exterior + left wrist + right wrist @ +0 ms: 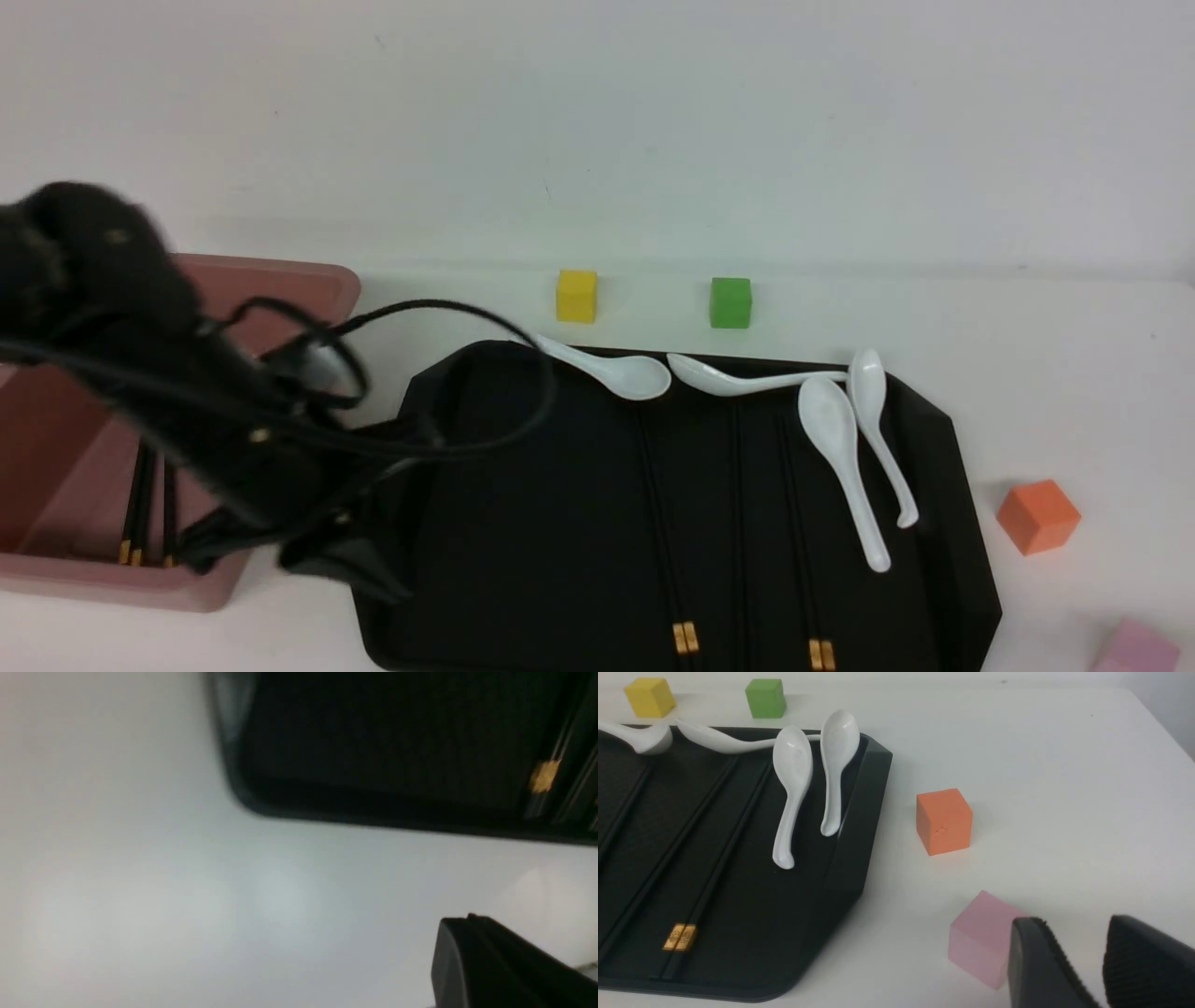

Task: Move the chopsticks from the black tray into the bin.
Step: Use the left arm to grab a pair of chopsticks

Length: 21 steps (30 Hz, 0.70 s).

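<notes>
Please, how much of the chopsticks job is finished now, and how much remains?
Done: several chopsticks already lie in the bin. In hand: nothing that I can see; the left gripper is shut at the left edge of the tray. Left: three pairs of chopsticks on the tray, beside the spoons.

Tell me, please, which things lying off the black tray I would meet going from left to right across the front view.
bin → yellow cube → green cube → orange cube → pink cube
</notes>
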Tool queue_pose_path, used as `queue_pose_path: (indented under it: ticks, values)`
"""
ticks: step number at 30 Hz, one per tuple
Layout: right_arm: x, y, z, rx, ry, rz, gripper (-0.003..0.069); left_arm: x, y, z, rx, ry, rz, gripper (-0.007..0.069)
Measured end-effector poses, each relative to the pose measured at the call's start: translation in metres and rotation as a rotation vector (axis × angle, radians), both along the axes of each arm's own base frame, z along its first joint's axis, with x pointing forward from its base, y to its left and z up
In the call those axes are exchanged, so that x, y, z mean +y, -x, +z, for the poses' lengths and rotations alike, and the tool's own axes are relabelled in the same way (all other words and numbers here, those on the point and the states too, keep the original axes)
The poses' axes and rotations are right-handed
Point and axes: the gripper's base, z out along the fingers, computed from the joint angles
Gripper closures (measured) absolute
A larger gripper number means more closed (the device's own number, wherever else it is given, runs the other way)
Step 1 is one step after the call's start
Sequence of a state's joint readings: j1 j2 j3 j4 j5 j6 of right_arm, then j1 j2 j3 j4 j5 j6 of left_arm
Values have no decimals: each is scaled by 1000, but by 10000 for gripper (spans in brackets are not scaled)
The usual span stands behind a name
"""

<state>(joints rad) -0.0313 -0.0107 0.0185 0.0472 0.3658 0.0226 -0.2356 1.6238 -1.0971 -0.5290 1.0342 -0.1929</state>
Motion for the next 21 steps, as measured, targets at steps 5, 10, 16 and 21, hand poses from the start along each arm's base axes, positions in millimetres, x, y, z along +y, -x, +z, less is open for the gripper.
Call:
queue_pose_path:
  ticks: [5,10,16,21]
  values:
    - [0,0,0,0,0,0,419,-41,-8,6,-51,-50,-3,637]
    - [0,0,0,0,0,0,419,-93,-10,9,-60,-119,-55,619]
    - [0,0,0,0,0,0,419,-144,-22,-3,-113,-223,-132,513]
    - [0,0,0,0,0,0,419,-173,-41,-16,-129,-226,-119,362]
